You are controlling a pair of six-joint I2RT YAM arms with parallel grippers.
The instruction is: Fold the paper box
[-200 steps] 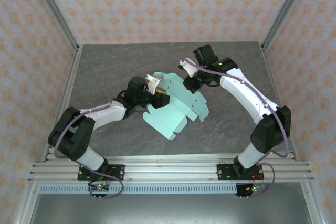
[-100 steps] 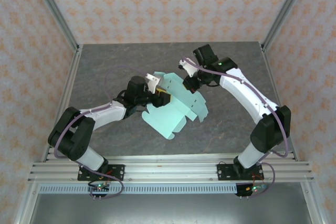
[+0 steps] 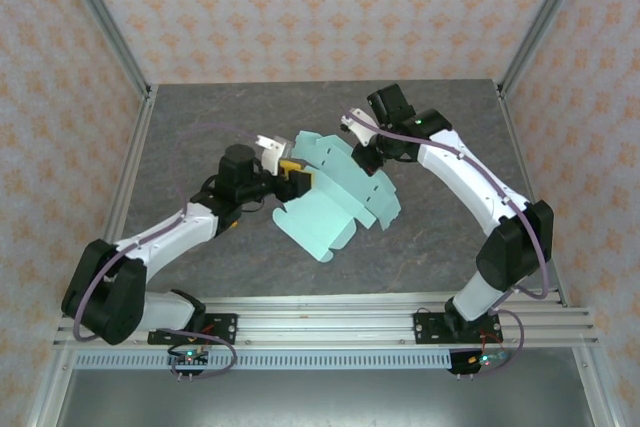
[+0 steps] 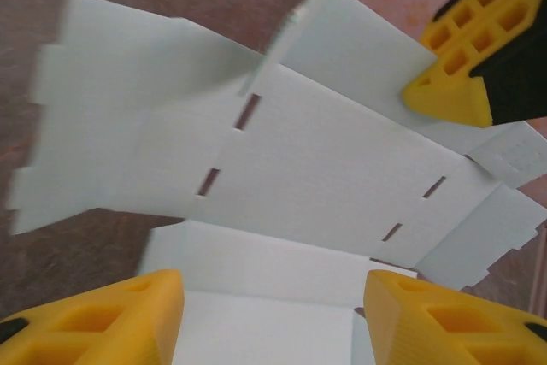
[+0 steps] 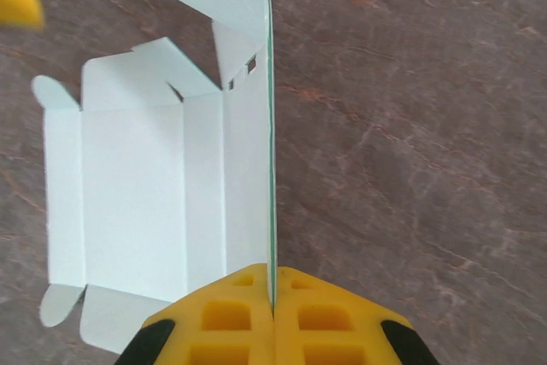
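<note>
Table [image 3: 200,117] has the box [image 3: 335,202] at its middle, between my arms: unfolded mint sheet, mostly flat, far-right panel stood upright. My right gripper [image 5: 273,284] is clamped tight on that panel's edge. My left gripper [image 3: 290,169] sits at the sheet's left edge, jaws well apart, gripping nothing; card shows in the gap between its fingers [image 4: 94,314].
</note>
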